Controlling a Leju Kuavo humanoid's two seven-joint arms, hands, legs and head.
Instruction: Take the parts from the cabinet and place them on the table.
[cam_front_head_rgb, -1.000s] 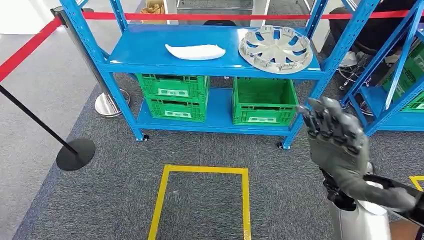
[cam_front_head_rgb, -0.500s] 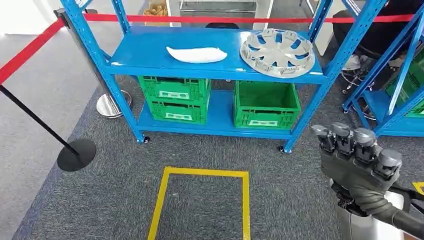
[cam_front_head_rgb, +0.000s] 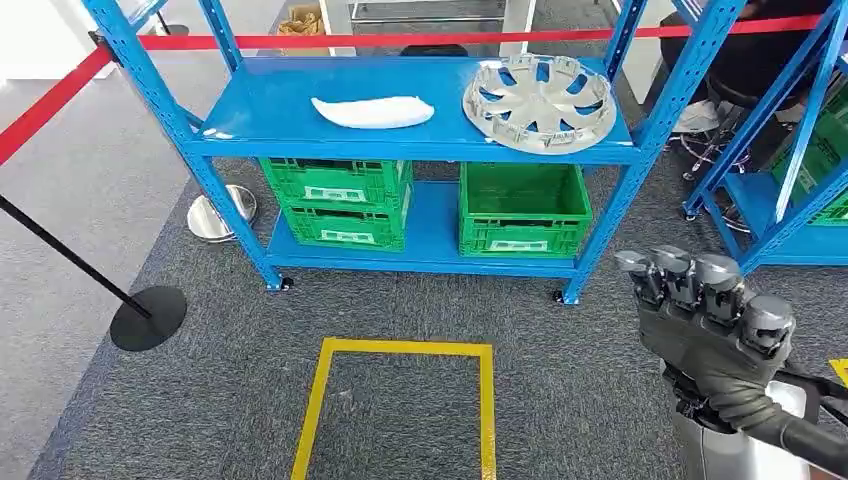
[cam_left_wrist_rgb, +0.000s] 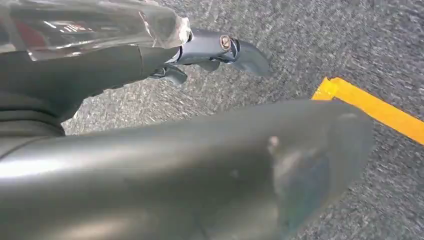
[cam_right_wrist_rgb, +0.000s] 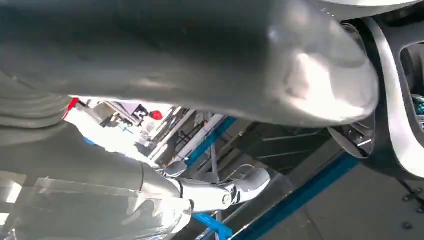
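**Parts on top shelf, right hand raised and empty**

Parts both on top blue shelf (cam_front_head_rgb: 290, 110) of the cabinet: white curved piece (cam_front_head_rgb: 372, 110) lying flat near the middle, silver wheel cover (cam_front_head_rgb: 540, 90) at the right end, the two well apart. Neither touched by a hand.

Below, on lower shelf: two green crates stacked at left (cam_front_head_rgb: 338, 200), one open green crate at right (cam_front_head_rgb: 524, 208), with a gap between them. Second blue rack (cam_front_head_rgb: 790, 190) with green crates at far right edge.

Right hand (cam_front_head_rgb: 705, 320) raised in front of the cabinet's right front leg, at lower right of head view. Back of hand toward camera, fingers bent at the knuckles, tips pointing away. Nothing held. Well short of the shelf.

Left hand (cam_left_wrist_rgb: 215, 50) seen from left wrist view over grey carpet, beside a yellow floor line (cam_left_wrist_rgb: 370, 107). Thumb large and blurred in foreground; darker fingers extended, nothing between them.

Floor: yellow taped rectangle (cam_front_head_rgb: 400, 350) on grey carpet in front of the cabinet. Red barrier tape (cam_front_head_rgb: 60, 95) across the back and left side, black post with round base (cam_front_head_rgb: 148, 317) at left.
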